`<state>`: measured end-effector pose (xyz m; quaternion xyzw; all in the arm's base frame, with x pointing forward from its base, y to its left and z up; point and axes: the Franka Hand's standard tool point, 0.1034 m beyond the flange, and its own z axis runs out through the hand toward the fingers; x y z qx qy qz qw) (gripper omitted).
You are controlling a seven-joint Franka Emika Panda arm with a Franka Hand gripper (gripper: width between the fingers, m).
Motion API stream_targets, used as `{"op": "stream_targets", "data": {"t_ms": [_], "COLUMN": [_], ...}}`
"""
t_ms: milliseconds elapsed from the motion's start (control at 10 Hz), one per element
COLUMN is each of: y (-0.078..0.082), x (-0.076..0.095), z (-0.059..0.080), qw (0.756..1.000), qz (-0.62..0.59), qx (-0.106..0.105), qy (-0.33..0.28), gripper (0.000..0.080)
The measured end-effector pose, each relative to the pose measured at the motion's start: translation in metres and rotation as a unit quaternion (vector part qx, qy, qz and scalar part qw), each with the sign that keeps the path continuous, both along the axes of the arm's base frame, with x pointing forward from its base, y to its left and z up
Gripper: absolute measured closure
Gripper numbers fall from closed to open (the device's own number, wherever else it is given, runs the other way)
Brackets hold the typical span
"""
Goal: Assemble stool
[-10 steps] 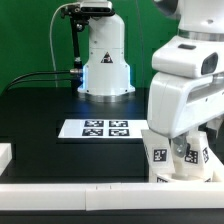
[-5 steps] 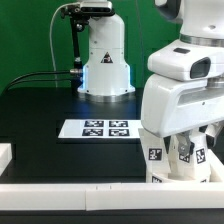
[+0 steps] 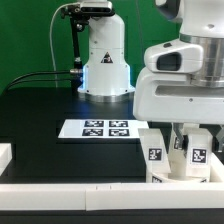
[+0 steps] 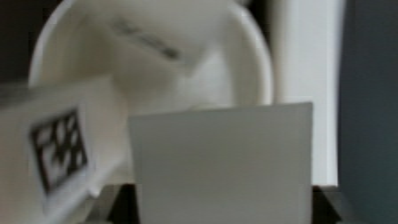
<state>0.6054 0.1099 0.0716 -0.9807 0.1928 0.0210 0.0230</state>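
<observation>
Stool parts (image 3: 180, 158), white pieces with black-and-white tags, sit at about four o'clock on the black table (image 3: 40, 110) in the exterior view, just behind the long white rail (image 3: 80, 190) along the front edge. We see our gripper (image 3: 185, 135) lowered among them, its fingers clenched, apparently on one tagged white leg (image 4: 63, 135), though we cannot tell exactly which. The marker board (image 3: 104, 128) lies flat at six o'clock from the arm's base (image 3: 106, 60).
</observation>
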Motion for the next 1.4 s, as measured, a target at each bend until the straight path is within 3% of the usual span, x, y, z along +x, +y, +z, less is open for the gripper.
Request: {"op": "stream_targets", "data": {"t_ms": [100, 200, 700, 800, 1000, 1200, 1400], "y": [-0.005, -0.007, -0.005, -0.011, -0.006, 0.000, 0.008], "x": [0.002, 0.002, 0.000, 0.002, -0.002, -0.001, -0.003], "z": [0.001, 0.001, -0.001, 0.003, 0.000, -0.001, -0.002], "qw": [0.998, 0.999, 0.975, 0.956, 0.873, 0.821, 0.768], "qz": [-0.062, -0.043, -0.222, -0.291, -0.485, -0.569, -0.637], "qx": [0.015, 0.001, 0.001, 0.001, -0.002, 0.015, 0.009], "qy": [0.003, 0.001, 0.016, 0.027, 0.046, 0.054, 0.062], "gripper": [0.0465, 0.0465, 0.0465, 0.0465, 0.0464, 0.0464, 0.0463]}}
